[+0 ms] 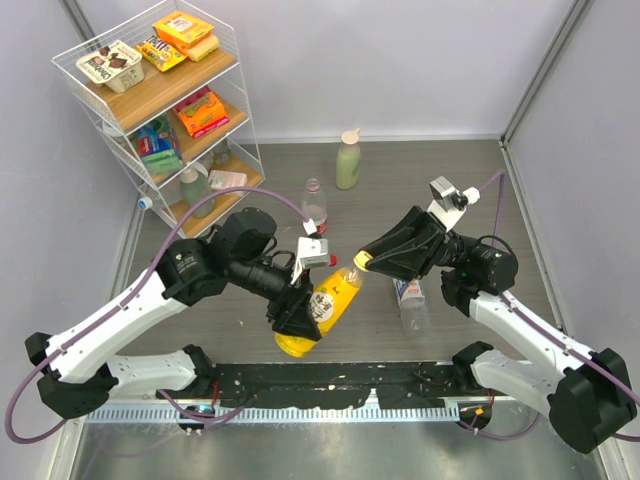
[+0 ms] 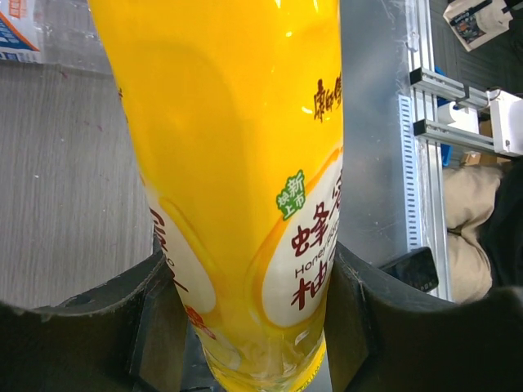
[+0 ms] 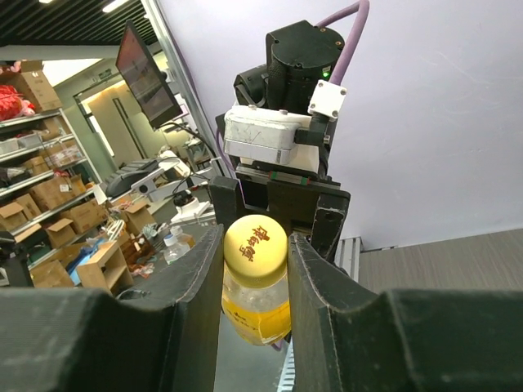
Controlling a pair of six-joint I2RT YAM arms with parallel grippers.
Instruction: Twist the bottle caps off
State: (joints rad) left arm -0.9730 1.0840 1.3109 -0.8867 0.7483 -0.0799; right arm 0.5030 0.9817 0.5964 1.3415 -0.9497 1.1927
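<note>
Overhead view looks down; both wrist views sit close — sharing the yellow bottle (image 2: 245, 163).

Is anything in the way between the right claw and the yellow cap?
No, nothing visible. The right gripper is shut right on the yellow cap, and the left gripper holds the yellow bottle by its body.

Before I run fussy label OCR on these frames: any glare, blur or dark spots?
Top external: even light, soft shadows on the table. Left wrist: yellow bottle sharp, slight glints near the top. Right wrist: yellow cap sharp, the fingers dark.
</note>
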